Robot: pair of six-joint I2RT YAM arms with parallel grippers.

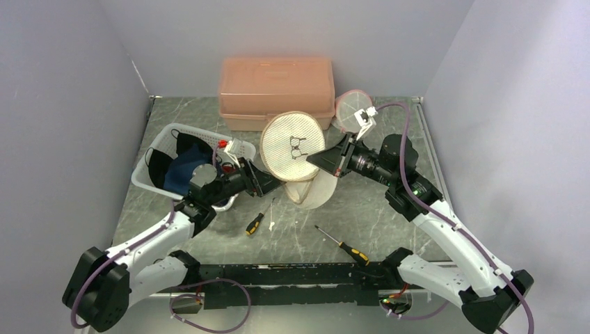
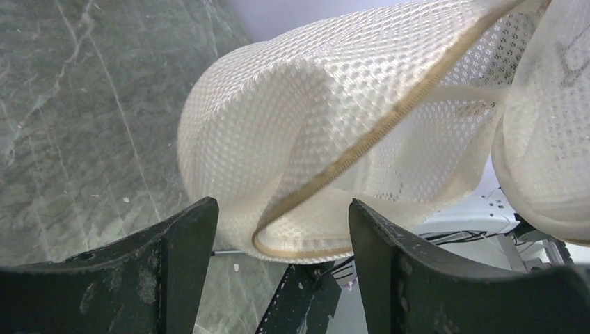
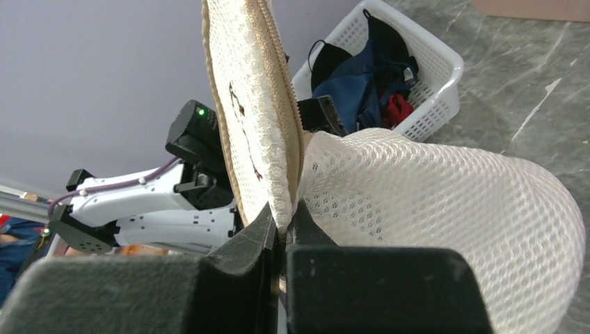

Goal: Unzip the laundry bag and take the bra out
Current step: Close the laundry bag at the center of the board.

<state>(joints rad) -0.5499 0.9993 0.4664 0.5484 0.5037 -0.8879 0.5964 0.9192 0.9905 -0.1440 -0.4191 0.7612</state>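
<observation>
Right gripper (image 3: pixel 282 224): clamping the rim of the round cream mesh laundry bag (image 1: pixel 292 145), holding it off the grey marble worktop (image 1: pixel 306 226).
Left gripper (image 2: pixel 282 216): jaws standing apart, straddling the tan zipper seam (image 2: pixel 362 142), apparently seeking the pull.
Bra: not showing; presumably lying inside the bag.

The laundry bag (image 1: pixel 292 145) is a round clamshell of cream mesh with a tan zipper band. It stands unzipped just to the 12 o'clock side of centre in the top view. One disc, printed with black spectacles, is held face up. The other, domed half sags toward 6 o'clock. The right gripper (image 3: pixel 282 229) pinches the printed disc's rim at about 4 o'clock.
</observation>
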